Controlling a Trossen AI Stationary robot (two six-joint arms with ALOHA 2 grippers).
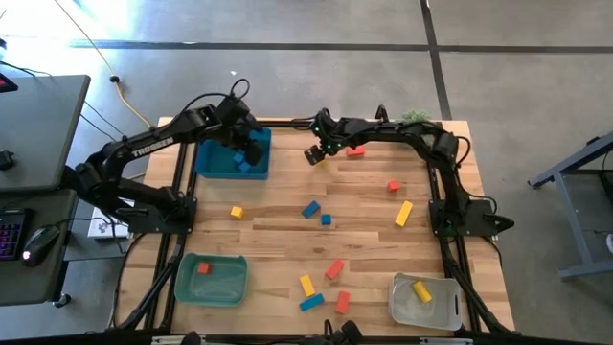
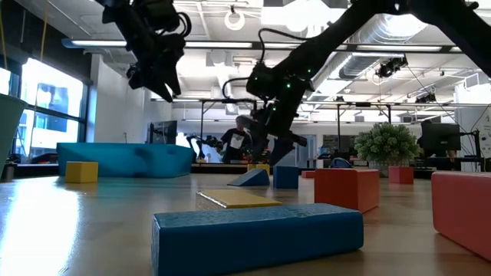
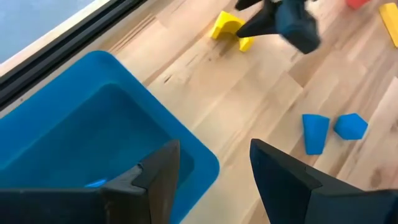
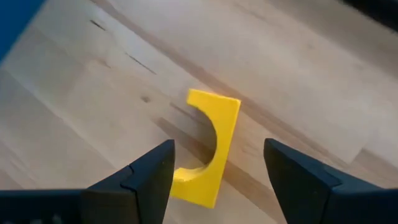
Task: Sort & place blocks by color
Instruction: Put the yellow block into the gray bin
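The blocks lie scattered over the wooden table (image 1: pixel 287 244). My right gripper (image 4: pixel 217 144) is open near the table's far edge, just above a yellow curved block (image 4: pixel 219 134) that lies flat between its fingers, clear of both. In the high view this gripper (image 1: pixel 314 154) is at the middle of the far edge. My left gripper (image 3: pixel 214 152) is open and empty above the blue bin's (image 3: pixel 74 130) right corner. In the high view it (image 1: pixel 251 147) hovers over that bin (image 1: pixel 213 158), which holds blue blocks (image 1: pixel 255 167).
A green bin (image 1: pixel 228 287) at near left holds a red block (image 1: pixel 203 268). A clear bin (image 1: pixel 436 309) at near right holds a yellow block (image 1: pixel 421 290). Loose blocks include red ones (image 1: pixel 355 150), a yellow bar (image 1: pixel 403 213) and blue pieces (image 1: pixel 310 208). A plant (image 1: pixel 415 117) stands at far right.
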